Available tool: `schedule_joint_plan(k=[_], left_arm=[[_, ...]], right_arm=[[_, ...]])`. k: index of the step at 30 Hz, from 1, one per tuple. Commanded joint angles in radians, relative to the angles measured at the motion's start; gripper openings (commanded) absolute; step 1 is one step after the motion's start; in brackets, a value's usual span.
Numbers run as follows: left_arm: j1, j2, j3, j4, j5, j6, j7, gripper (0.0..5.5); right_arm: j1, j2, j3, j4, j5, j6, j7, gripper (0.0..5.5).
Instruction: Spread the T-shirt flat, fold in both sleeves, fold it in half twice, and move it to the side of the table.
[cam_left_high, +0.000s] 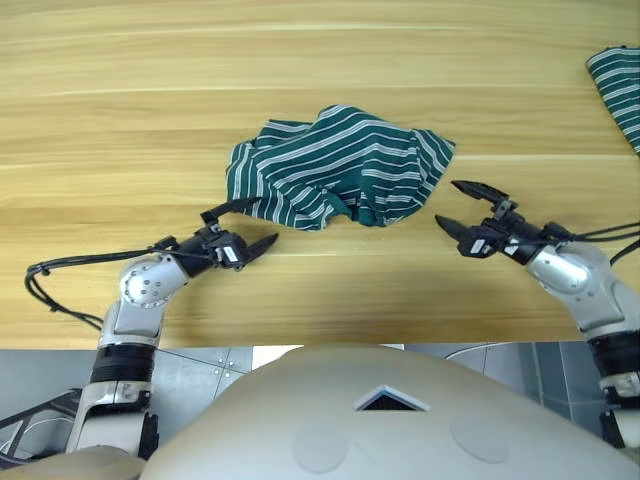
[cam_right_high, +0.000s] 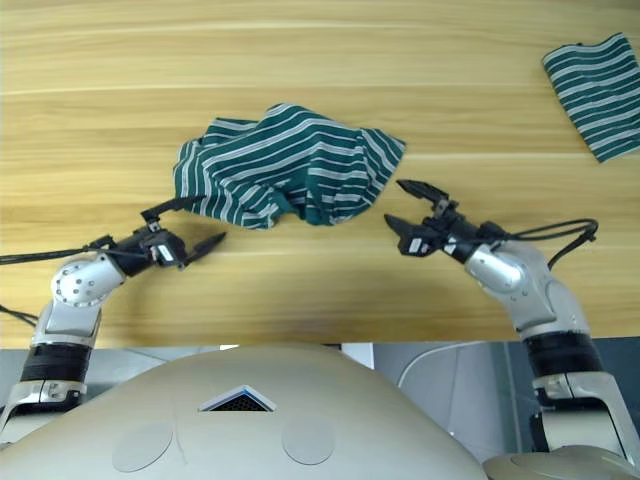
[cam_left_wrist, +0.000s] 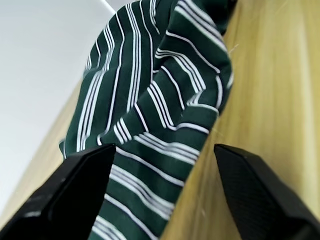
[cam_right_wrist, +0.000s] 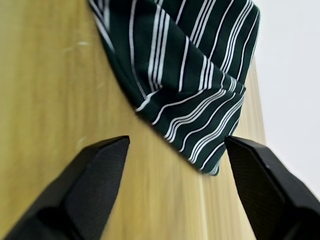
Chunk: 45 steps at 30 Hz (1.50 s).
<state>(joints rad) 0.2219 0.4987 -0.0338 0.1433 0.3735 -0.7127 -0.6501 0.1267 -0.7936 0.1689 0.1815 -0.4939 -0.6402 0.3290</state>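
- Left gripper (cam_left_high: 262, 220): jaws wide, empty, one finger at the T-shirt's near-left edge.
- T-shirt (cam_left_high: 340, 165): a crumpled heap in the middle of the table (cam_left_high: 120, 120); no step looks done, so spreading, folding and moving all remain.
- Right gripper (cam_left_high: 447, 201): jaws wide, empty, just beside its right edge.

Shiny silver arms (cam_left_high: 145, 285) with round joints. Black, pointy left gripper (cam_left_high: 266, 220) at 8 o'clock, right gripper (cam_left_high: 446, 200) at 4 o'clock. Thin black cables (cam_left_high: 60, 265) loop behind.
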Motion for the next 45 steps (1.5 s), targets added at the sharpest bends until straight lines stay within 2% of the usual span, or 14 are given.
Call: schedule_joint_plan(k=[1,11,16,22,31,36,45], left_arm=[[-0.028,0.012,-0.076,0.007,0.142,0.038,0.079,3.69],[-0.002,0.117,-0.141,-0.157,0.243,0.082,0.132,3.69],[0.0,0.141,-0.143,-0.157,0.26,0.132,0.171,3.69],[-0.089,0.118,-0.24,-0.079,0.306,0.138,0.208,3.69],[-0.093,0.144,-0.282,-0.06,0.296,0.155,0.251,3.69],[-0.03,0.228,-0.27,-0.087,0.24,0.136,0.211,2.99],[-0.071,0.22,-0.332,-0.044,0.25,0.161,0.212,2.99]], right_arm=[[-0.046,0.025,0.052,0.076,-0.065,0.009,-0.013,3.53],[-0.072,0.018,0.073,0.09,-0.075,0.005,-0.04,3.53],[-0.071,0.01,0.078,0.093,-0.067,-0.005,-0.04,3.53],[-0.083,0.021,0.091,0.109,-0.069,-0.014,-0.049,3.53],[-0.086,0.017,0.1,0.112,-0.067,-0.019,-0.059,3.53],[-0.089,0.016,0.101,0.118,-0.069,-0.02,-0.064,3.53],[-0.097,0.025,0.107,0.135,-0.068,-0.031,-0.071,3.53]])
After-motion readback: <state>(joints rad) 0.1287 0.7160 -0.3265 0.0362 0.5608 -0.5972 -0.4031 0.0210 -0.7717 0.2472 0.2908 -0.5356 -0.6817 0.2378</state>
